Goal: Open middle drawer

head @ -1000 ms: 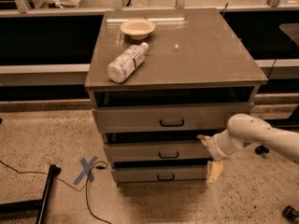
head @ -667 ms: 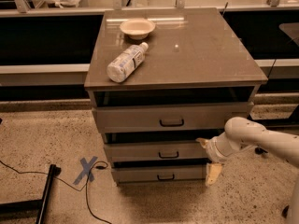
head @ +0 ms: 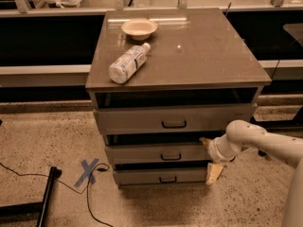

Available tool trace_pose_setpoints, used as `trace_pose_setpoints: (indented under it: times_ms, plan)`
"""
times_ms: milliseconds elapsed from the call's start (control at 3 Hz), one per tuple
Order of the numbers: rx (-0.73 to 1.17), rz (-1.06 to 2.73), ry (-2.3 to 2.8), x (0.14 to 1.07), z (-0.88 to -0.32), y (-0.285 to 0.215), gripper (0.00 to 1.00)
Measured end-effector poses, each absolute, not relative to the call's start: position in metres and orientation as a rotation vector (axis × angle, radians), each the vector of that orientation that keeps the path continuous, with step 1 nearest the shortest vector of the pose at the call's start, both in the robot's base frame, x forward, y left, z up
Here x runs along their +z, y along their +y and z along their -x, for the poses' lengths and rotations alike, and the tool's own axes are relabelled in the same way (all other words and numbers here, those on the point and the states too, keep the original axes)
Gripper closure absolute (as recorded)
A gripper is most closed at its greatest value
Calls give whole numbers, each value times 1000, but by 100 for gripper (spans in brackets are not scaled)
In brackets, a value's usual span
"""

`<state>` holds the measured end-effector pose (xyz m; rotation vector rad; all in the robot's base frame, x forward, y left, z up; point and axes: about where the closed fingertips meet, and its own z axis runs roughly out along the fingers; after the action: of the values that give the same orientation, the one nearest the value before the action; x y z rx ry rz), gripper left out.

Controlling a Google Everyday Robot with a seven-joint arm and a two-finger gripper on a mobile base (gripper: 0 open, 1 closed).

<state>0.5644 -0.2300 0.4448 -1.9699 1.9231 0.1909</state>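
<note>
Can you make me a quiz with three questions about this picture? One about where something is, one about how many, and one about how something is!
1. Where is the gripper?
A. high in the air
B. by the right end of the middle drawer
C. flat on the floor

2. How many drawers does the cabinet have?
A. two
B. five
C. three

3. How is the bottle?
A. lying on its side
B. standing upright
C. hanging from a hook

Answers: 1 B, the gripper sits beside the middle drawer's right end. 2 C, three fronts are stacked, each with a handle. 3 A, the bottle lies flat on the cabinet.
</note>
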Motion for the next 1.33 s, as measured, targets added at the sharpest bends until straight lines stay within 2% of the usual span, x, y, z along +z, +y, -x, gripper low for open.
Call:
trace_pose_setpoints:
  times_ms: [667,1000,1333]
  plan:
    - [162,1937,1939,435,-584,-236,0]
    - [161,1951,1936,425,-592,-231,17]
    - [175,1958,1957,420,-593,-230,24]
